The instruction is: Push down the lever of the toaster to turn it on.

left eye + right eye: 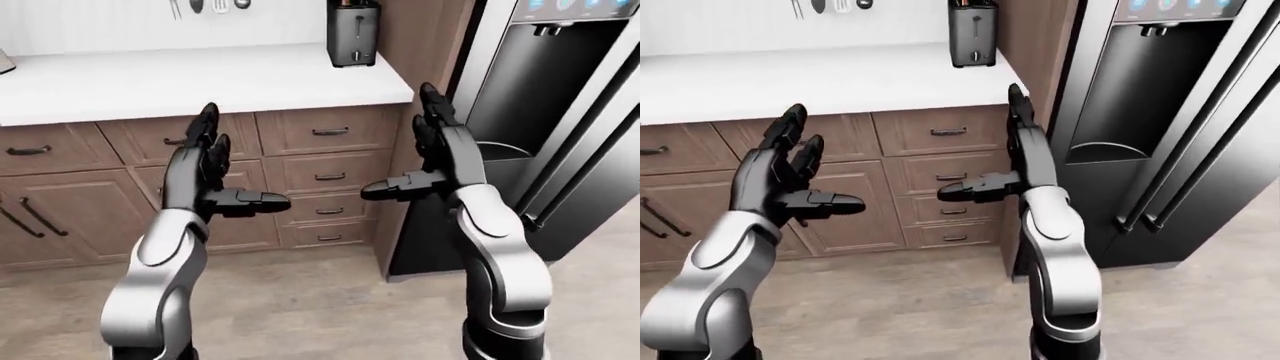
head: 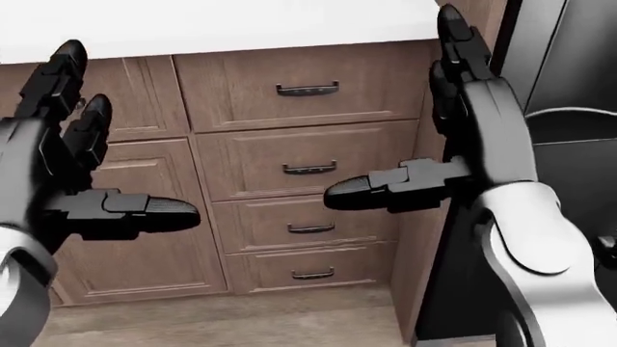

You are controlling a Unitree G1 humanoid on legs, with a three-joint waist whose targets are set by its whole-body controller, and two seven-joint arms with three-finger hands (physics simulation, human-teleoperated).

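A dark grey toaster [image 1: 353,33] stands upright on the white counter [image 1: 200,81] at its right end, near the top of the left-eye view; its lever [image 1: 359,19] runs down the narrow side facing me. It also shows in the right-eye view [image 1: 972,33]. My left hand [image 1: 225,169] is open and empty, raised below the counter edge, far left of the toaster. My right hand [image 1: 420,154] is open and empty, held up by the counter's right end, below the toaster and apart from it.
Wooden drawers [image 1: 318,178] and cabinet doors [image 1: 60,217] fill the space under the counter. A black refrigerator [image 1: 1160,127] with a dispenser stands to the right. Utensils [image 1: 205,6] hang on the wall above. Wooden floor [image 1: 300,307] lies below.
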